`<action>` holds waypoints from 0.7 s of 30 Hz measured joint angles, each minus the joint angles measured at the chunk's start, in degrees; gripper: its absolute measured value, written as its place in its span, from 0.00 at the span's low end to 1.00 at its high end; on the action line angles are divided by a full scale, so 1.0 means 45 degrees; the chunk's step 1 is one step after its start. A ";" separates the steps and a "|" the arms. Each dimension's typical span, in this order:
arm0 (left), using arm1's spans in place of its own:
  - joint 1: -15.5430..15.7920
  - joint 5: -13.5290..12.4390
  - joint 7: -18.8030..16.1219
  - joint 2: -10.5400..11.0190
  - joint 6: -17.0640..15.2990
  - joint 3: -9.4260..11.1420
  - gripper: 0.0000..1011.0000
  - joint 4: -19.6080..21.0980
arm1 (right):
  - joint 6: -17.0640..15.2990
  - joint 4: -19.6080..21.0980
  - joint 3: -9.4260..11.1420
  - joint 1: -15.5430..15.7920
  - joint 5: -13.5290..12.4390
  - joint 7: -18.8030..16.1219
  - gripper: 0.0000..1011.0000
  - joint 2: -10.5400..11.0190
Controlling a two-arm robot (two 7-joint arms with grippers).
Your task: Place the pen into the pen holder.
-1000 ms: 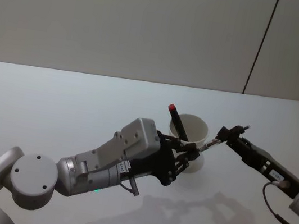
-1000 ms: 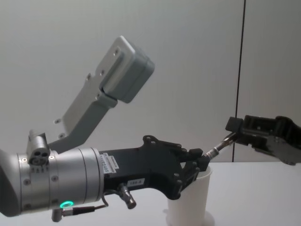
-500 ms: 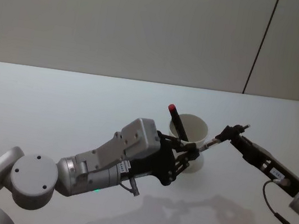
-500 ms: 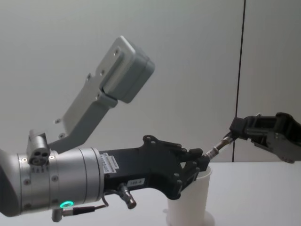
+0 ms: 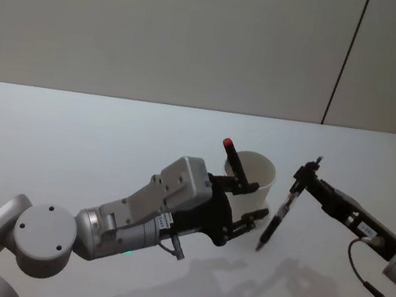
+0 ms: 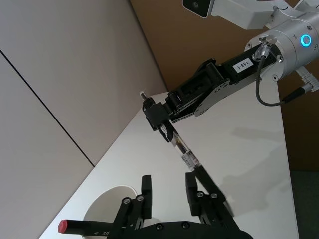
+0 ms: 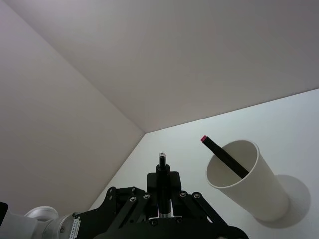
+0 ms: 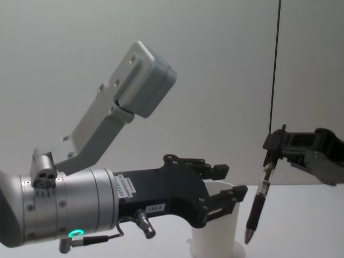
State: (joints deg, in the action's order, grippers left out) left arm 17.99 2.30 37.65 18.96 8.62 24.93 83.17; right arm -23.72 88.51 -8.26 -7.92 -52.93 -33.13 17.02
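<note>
I see the right gripper clamped on the pen, hanging just beside the white cup; my left gripper is spread apart at the cup

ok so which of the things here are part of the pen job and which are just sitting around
Part of the job:
- pen, gripped in the right gripper
- pen holder, the white cup
- left gripper, fingers open beside the cup

Just there:
- red-capped pen already leaning in the cup
- table
</note>
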 joint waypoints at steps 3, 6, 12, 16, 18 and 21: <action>0.0000 0.0000 0.0000 0.0001 0.0000 0.0000 0.48 0.0000 | 0.0028 0.0002 -0.0020 -0.0008 -0.0003 0.0006 0.15 0.0022; 0.0000 0.0000 0.0000 0.0001 -0.0002 0.0000 0.58 0.0000 | 0.0104 0.0002 -0.0057 -0.0038 0.0022 0.0009 0.15 0.0053; 0.0000 0.0000 0.0000 0.0000 -0.0002 0.0001 0.79 0.0000 | 0.0338 -0.0118 -0.0112 -0.0157 0.0257 -0.0028 0.15 0.0098; 0.0000 0.0000 0.0000 0.0001 -0.0002 0.0000 0.90 0.0000 | 0.0589 -0.0276 -0.0140 -0.0317 0.0498 -0.0094 0.15 0.0113; 0.0000 0.0000 0.0000 0.0000 -0.0002 0.0001 0.92 0.0000 | 0.0768 -0.0390 -0.0154 -0.0442 0.0664 -0.0150 0.15 0.0116; 0.0000 0.0000 0.0000 0.0000 -0.0002 0.0001 0.99 0.0000 | 0.0986 -0.0575 -0.0166 -0.0645 0.0863 -0.0234 0.15 0.0117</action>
State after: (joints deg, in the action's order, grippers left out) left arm 17.99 2.30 37.65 18.96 8.61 24.93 83.17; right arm -19.28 85.93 -9.01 -10.82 -49.04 -34.18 17.54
